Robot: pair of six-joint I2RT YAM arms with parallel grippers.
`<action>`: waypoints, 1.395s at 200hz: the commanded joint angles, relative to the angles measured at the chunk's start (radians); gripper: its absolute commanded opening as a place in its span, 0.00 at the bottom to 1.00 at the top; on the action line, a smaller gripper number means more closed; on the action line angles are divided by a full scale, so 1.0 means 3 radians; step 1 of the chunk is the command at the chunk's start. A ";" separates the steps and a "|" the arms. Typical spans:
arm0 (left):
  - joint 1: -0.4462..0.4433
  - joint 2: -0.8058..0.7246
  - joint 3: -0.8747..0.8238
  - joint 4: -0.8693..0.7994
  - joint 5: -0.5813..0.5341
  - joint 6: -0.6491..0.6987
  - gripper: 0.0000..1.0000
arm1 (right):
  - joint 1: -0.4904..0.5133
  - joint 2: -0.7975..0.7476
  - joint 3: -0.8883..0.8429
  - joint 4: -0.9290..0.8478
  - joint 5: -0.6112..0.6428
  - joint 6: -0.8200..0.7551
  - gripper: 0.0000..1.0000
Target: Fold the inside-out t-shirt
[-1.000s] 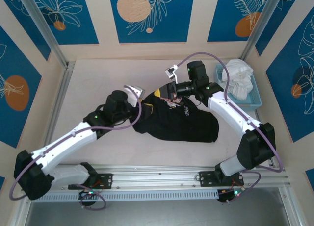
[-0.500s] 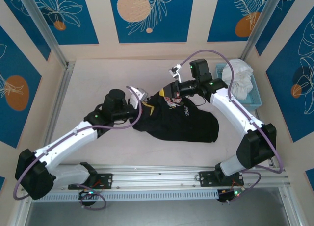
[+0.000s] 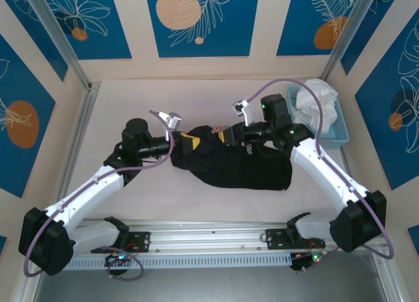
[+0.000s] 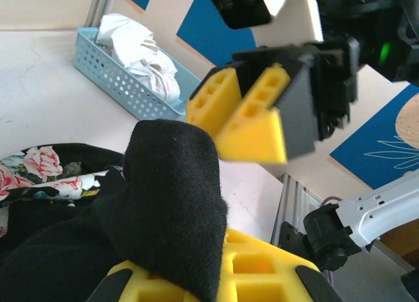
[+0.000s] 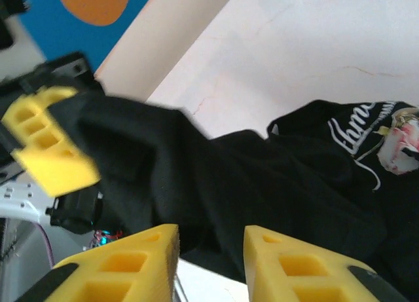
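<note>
**Left fingers pinch the shirt's end; right fingers stand parted just across**

The left fingers [image 3: 185, 137] are closed tight on a bunched black corner of the inside-out t-shirt [image 3: 232, 168]. In the left wrist view that fold rises as a dark hump [image 4: 173, 190] straight out of the yellow pads. The right fingers [image 3: 228, 133] face them at close range. They are partly spread, with a clear gap between the two yellow tips in the right wrist view. Black cloth passes just beyond that gap, but nothing looks clamped in it.

The shirt lies only partly on the surface [image 3: 131, 99], as a crumpled oblong. Its long axis starts at the left fingers, runs under the right fingers and ends past them, beneath the right forearm. Most of the cloth sits on the near side of both pairs of fingers. The floral patch [image 3: 226, 134] and the white lettering [image 3: 250, 149] lie right by the right fingertips, while the held corner is the end farthest from the right arm's base. Well beyond the right fingers, a basket [image 3: 340, 133] holds a white garment [image 3: 317, 102], apart from the shirt.

The next move probably turns on this line-up. The right fingers are the nearer pair to the shirt's upper edge and need a fresh hold along it, a little away from the left fingers. Both pairs could then pull apart along the long axis and spread the cloth flat. Folding proper appears not yet begun.
</note>
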 commanded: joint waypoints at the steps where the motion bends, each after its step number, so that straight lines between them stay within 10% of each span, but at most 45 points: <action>1: 0.0038 0.0036 0.0025 0.0195 0.0183 -0.0080 0.00 | 0.0175 -0.0103 -0.0154 0.0269 0.0129 -0.0399 0.38; 164: 0.0044 0.0029 0.0016 0.0060 0.0111 0.0017 0.00 | 0.0351 0.0254 -0.0229 0.0746 0.0079 -0.0410 0.35; 200: 0.0047 -0.0023 0.0016 -0.0138 -0.0117 0.0096 0.00 | 0.0321 0.0159 -0.0230 0.0751 0.0056 -0.0383 0.00; 246: 0.0113 -0.0048 0.0000 -0.0549 -0.0761 0.0234 0.02 | 0.0164 0.0093 -0.0194 0.1002 -0.0856 0.0075 0.00; 279: 0.0113 -0.0049 0.0036 -0.0707 -0.0964 0.0297 0.21 | 0.0190 0.0210 -0.0244 0.1435 -0.0997 0.0499 0.00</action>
